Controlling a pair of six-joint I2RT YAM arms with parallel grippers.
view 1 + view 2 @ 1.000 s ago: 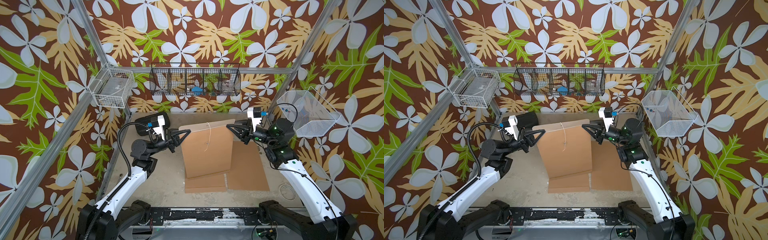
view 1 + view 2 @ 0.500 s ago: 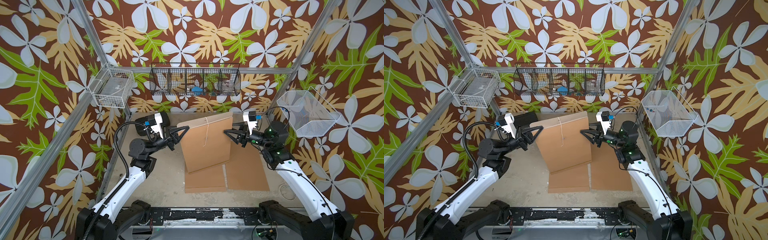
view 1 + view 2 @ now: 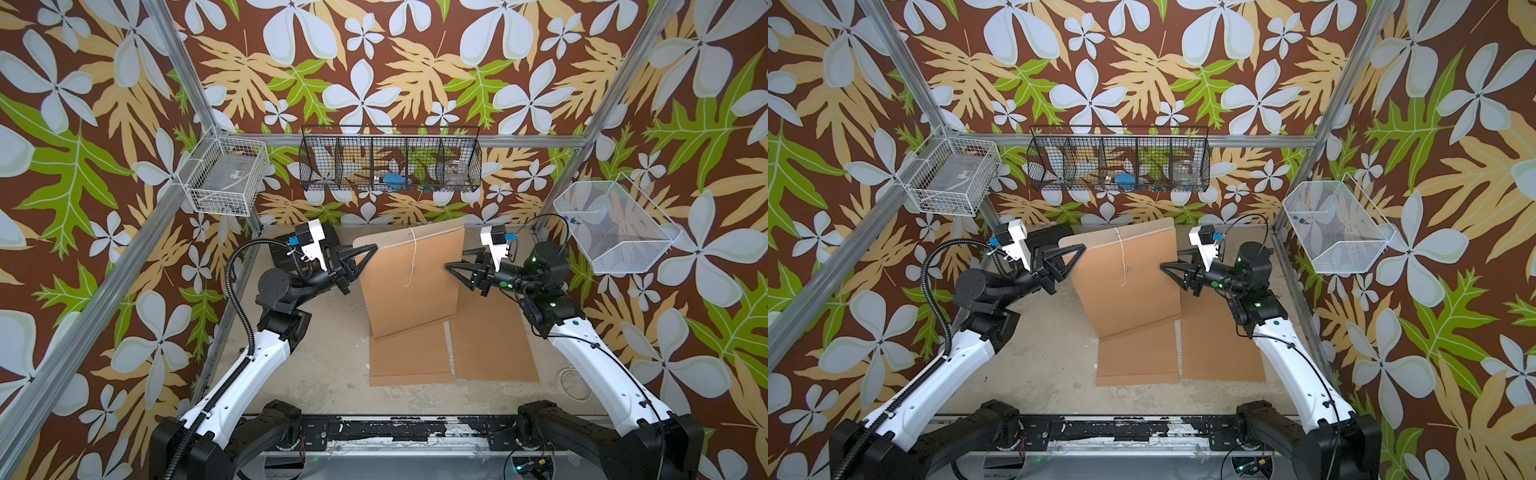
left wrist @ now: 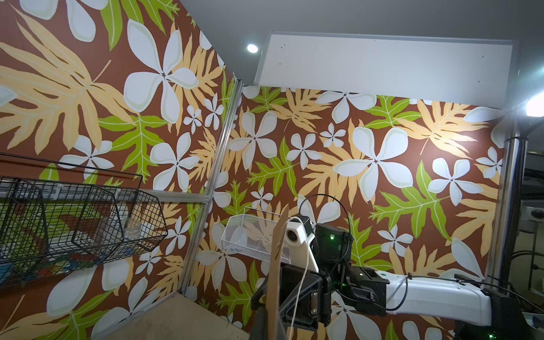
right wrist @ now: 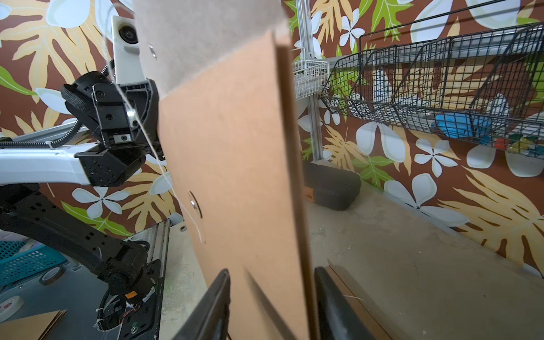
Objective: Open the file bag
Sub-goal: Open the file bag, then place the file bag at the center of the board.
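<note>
Left end effector pinches the bag upright, right end effector stands wide around its edge and should probably close on that edge next.

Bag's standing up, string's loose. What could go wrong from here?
Only the left end effector pinches the bag, at one edge; the right end effector stands open around the other, so the bag may swing or slip.
The string hangs loose and could snag a finger.
Its bottom edge may drag the flat bags below.
</note>
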